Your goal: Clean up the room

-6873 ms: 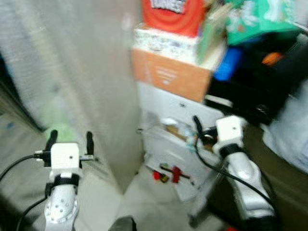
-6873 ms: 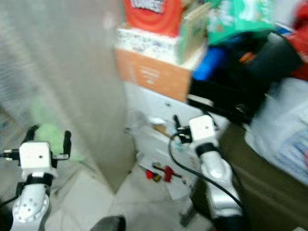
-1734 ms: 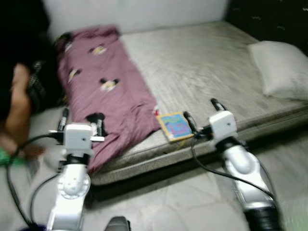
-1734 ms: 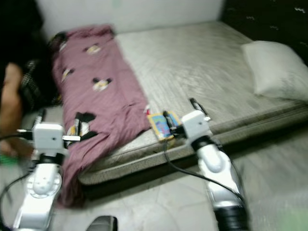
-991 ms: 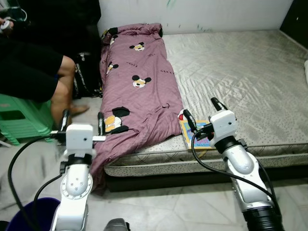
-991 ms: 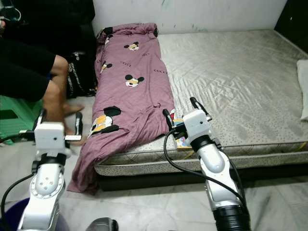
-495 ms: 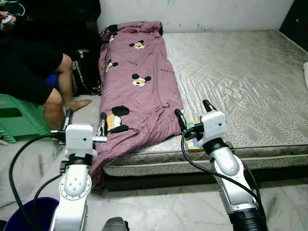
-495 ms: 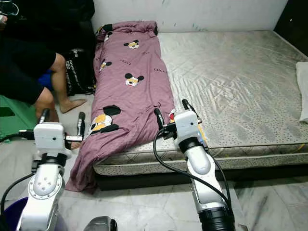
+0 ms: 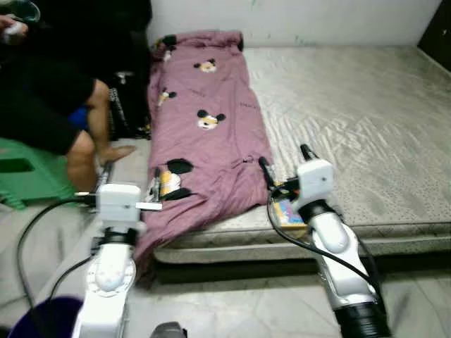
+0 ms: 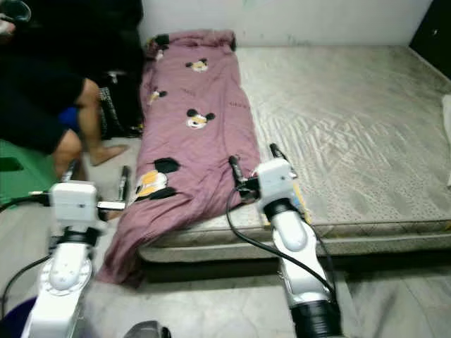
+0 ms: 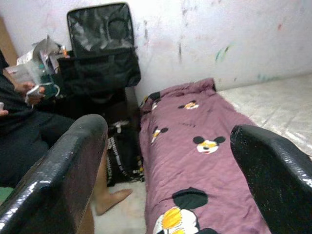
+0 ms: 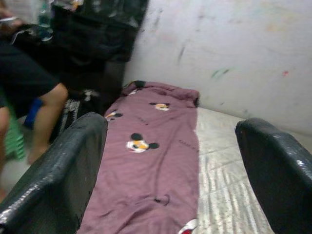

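Facing the bed (image 9: 366, 105), I hold both grippers empty, fingers apart: the left gripper (image 9: 129, 187) near the blanket's hanging corner, the right gripper (image 9: 285, 165) over the near edge. I count one purple blanket (image 9: 204, 134), one booklet (image 9: 289, 211) and one seated person (image 9: 49, 105) on the left. Reaching now, I risk snagging the blanket and dragging the booklet to the floor.

A low mattress (image 9: 352, 105) with a grey quilted cover lies on a dark bed base on a pale marble floor (image 9: 232, 310) against a scuffed white wall (image 9: 317, 14). A green stool (image 9: 28, 172) stands at left.
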You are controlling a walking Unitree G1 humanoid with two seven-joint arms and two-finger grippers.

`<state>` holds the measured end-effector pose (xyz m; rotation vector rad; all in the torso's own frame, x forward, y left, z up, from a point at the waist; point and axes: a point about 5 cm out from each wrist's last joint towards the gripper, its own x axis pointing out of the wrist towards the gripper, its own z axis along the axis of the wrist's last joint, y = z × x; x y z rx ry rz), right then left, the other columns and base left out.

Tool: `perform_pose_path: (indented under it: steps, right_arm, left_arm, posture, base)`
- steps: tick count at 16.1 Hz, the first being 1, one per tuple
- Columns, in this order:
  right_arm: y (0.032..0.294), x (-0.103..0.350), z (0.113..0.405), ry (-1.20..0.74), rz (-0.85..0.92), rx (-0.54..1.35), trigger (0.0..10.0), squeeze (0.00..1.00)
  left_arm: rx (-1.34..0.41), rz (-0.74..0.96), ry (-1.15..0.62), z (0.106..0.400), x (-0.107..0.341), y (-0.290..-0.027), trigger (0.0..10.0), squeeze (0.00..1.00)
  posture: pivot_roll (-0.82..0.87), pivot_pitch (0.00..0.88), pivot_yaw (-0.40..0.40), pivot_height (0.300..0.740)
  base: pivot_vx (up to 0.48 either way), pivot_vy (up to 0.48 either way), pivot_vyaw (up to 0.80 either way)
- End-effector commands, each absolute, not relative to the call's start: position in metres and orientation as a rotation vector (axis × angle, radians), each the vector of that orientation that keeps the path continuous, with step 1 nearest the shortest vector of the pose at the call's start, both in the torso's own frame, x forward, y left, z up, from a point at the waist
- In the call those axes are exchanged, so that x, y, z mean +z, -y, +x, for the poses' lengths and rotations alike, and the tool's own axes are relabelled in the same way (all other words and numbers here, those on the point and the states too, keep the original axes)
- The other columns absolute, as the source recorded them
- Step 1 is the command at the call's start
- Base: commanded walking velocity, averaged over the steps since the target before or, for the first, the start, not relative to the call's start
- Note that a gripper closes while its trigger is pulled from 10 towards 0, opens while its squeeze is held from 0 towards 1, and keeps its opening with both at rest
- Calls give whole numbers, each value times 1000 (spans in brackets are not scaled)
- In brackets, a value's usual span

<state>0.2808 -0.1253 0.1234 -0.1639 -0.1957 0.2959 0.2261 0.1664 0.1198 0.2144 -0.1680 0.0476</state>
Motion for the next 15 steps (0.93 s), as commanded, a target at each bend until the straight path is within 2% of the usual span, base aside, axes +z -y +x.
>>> perform_pose_path:
  steps: [1,5,15]
  right_arm:
    - [137,123,279,182,-180,257,10000,0]
    - [142,121,277,173,-196,252,10000,0]
    - [144,120,277,173,-224,233,10000,0]
  left_arm:
    - [16,199,178,227,123,-159,10000,0]
    - [14,195,163,226,121,-157,10000,0]
    - [18,203,129,227,115,-152,10000,0]
  posture:
    - [-27,27,-2,740]
    - [-29,32,-1,740]
    - [-35,25,2,740]
  base:
    - [349,0,0]
    - [325,0,0]
    - [0,0,0]
